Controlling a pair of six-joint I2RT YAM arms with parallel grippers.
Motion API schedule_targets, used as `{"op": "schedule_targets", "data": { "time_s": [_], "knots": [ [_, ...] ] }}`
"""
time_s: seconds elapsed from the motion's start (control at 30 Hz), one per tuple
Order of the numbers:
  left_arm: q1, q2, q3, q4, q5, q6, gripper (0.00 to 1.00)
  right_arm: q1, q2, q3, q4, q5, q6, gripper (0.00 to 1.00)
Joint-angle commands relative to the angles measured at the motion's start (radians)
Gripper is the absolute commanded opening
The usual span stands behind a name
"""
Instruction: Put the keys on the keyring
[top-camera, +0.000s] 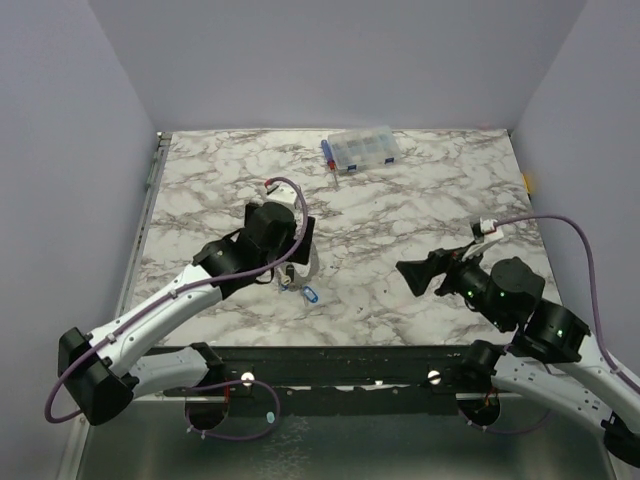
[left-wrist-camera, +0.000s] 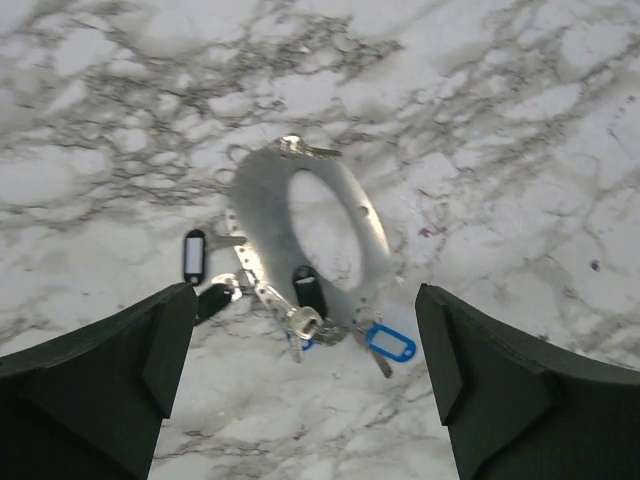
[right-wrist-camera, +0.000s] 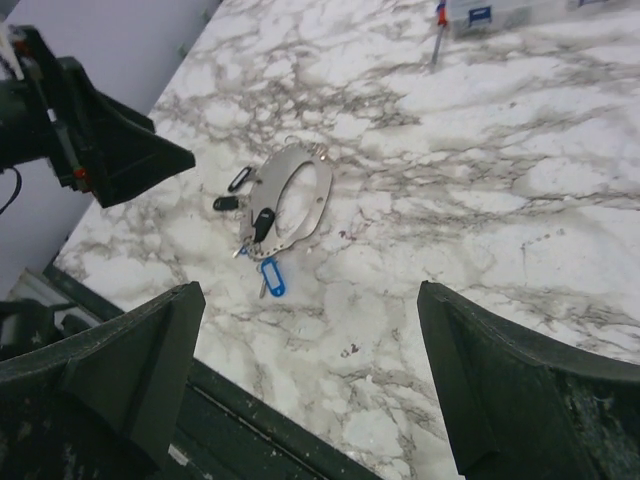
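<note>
Upper centre of the top view: clear compartment box (top-camera: 362, 149) lying on the marble-patterned bench (top-camera: 430, 200), well apart from both arms. Contents too small to make out. Just beside the box's left end, a thin red-and-blue stick (top-camera: 331, 166) flat on the bench. Same box cut off at the top edge of the right wrist view, a blue-and-white patch on its front, any writing there too small to read.

Keyring (left-wrist-camera: 258, 215) flat on the bench, centre of the left wrist view, touched by neither of the left fingers (left-wrist-camera: 100, 370). Left fingers spread wide, grasping nothing, one dark pad at each lower corner of that view, the hoop between and beyond them. Keys (left-wrist-camera: 212, 300) bunched at the hoop's lower edge: clear tag (left-wrist-camera: 194, 257) with dark outline at middle left, dark tag (left-wrist-camera: 308, 288) overlapping the hoop's opening, blue tag (left-wrist-camera: 390, 343) at lower right of the bunch. Touching or overlapping the hoop; threaded on or merely lying against it, cannot tell.

Right fingers (right-wrist-camera: 520, 380) likewise spread wide and holding nothing, at the right of the top view, well apart from the hoop.

Top view: hoop mostly hidden beneath the left arm, only the blue tag plain. Left wrist view: hoop's broad flat band with small holes, plus a short fine chain at its upper edge. Right wrist view: hoop, tags and left fingers together in the upper left, seen from the side.
</note>
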Motion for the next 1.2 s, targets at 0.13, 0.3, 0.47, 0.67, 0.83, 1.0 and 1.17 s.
{"op": "schedule_targets", "data": {
  "time_s": [0.13,0.3,0.47,0.67,0.83,1.0,1.17],
  "knots": [
    [0.005,-0.192,-0.142,0.335,-0.642,0.196,0.99,0.004,-0.081,0.094,-0.149,0.400,0.080,1.00],
    [0.057,-0.413,-0.337,0.565,-0.533,0.323,0.95,0.004,-0.171,0.139,-0.304,0.576,0.224,1.00],
    [0.064,-0.527,-0.387,0.595,-0.557,0.357,0.94,0.004,-0.265,0.165,-0.385,0.667,0.290,1.00],
    [0.072,-0.600,-0.418,0.618,-0.600,0.362,0.94,0.004,-0.310,0.167,-0.345,0.685,0.228,1.00],
    [0.081,-0.589,-0.421,0.616,-0.576,0.361,0.93,0.004,-0.294,0.165,-0.358,0.707,0.224,1.00],
    [0.097,-0.591,-0.416,0.606,-0.539,0.344,0.93,0.004,-0.290,0.161,-0.354,0.703,0.226,1.00],
    [0.111,-0.600,-0.418,0.601,-0.508,0.338,0.92,0.004,-0.295,0.170,-0.337,0.657,0.167,1.00]
  ]
}}
